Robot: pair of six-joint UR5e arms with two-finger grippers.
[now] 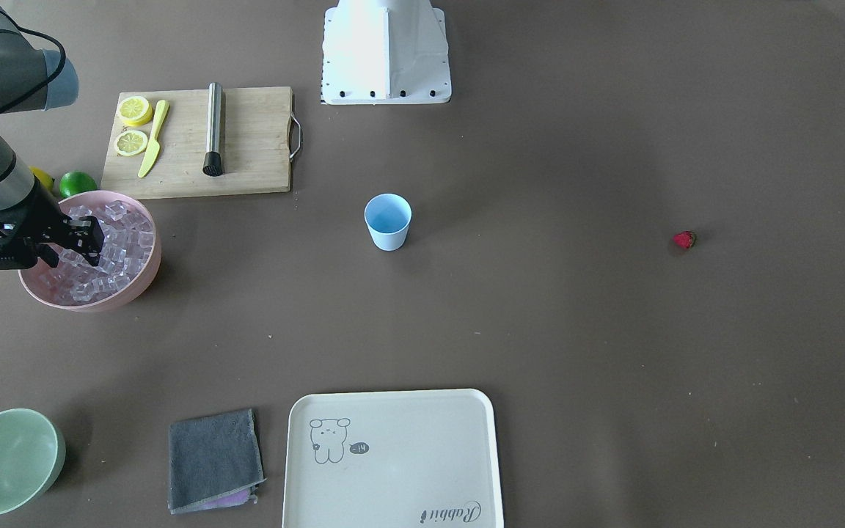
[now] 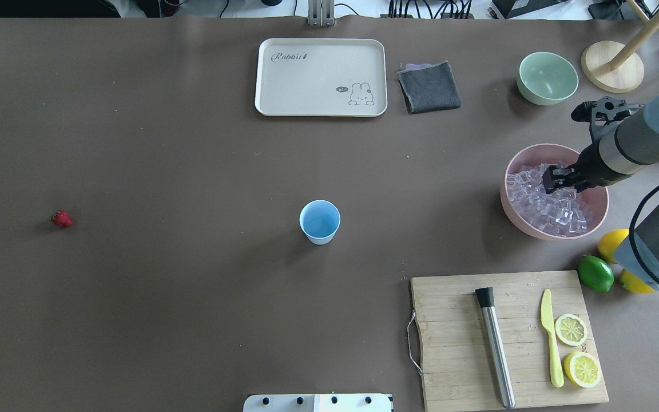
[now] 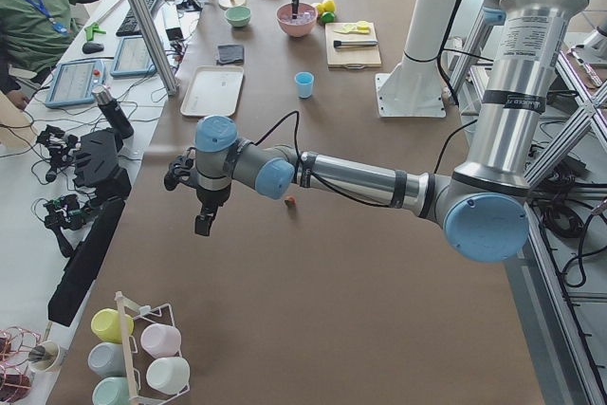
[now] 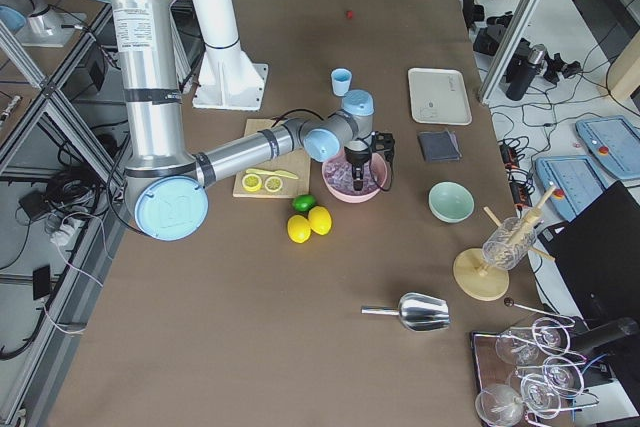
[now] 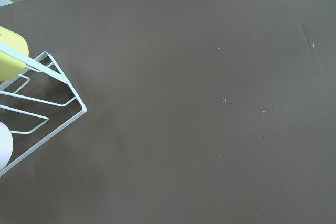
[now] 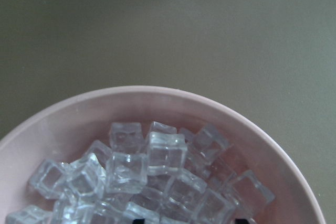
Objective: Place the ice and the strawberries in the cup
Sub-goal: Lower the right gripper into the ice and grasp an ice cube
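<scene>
Fingers (image 1: 89,229) on the right gripper (image 2: 554,178) look spread, tips down inside the round pink plastic bowl (image 2: 521,226). Left gripper (image 3: 202,227) hangs over the brown table (image 2: 192,143), can't tell how its fingers sit. Small light-blue plastic cup (image 2: 319,222) stands upright mid-table, well apart from the bowl. Clear glassy ice cubes (image 2: 558,214) sit heaped in the bowl around those tips. Tiny red strawberry (image 2: 61,218) lies way off on the left arm's side.

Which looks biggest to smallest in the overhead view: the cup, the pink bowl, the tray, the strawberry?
1. tray
2. pink bowl
3. cup
4. strawberry
The gaps between them are wide, so nearness to the camera does not change the order.
</scene>
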